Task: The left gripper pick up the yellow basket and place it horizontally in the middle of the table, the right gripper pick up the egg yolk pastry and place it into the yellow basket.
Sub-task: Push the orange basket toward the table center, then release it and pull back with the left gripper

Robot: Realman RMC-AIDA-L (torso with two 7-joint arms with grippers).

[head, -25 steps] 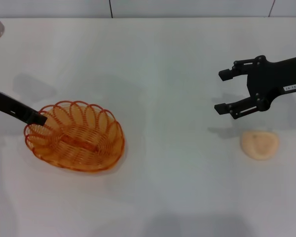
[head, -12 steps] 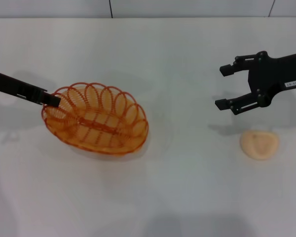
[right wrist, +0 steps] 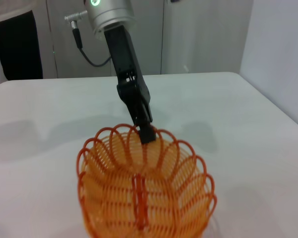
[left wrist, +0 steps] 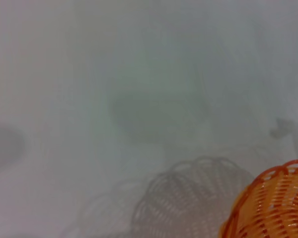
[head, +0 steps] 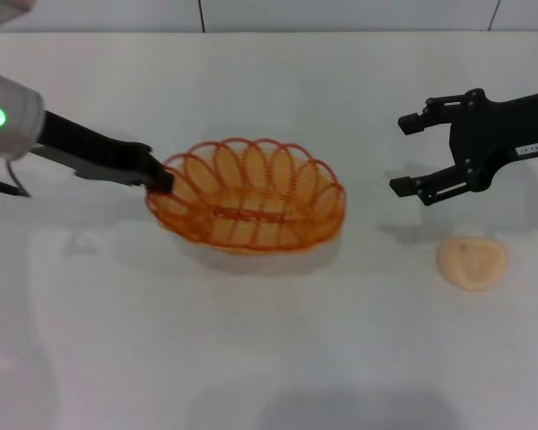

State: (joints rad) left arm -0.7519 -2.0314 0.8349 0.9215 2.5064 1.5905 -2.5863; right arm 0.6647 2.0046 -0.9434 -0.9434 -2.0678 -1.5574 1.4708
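Now | left tool [head: 164, 182] clenched on yellow basket [head: 251, 195] rim, mid-worktop [head: 269, 358] | right tool [head: 411, 154] released | risk: one-sided rim grasp, basket may tilt.

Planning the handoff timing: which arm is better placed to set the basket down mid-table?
The left: its end effector grips the yellow basket by the rim. The right end effector hangs open beyond the egg yolk pastry.

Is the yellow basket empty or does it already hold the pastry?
Empty. The yellow basket shows only bare weave inside; the egg yolk pastry lies on the table apart from it.
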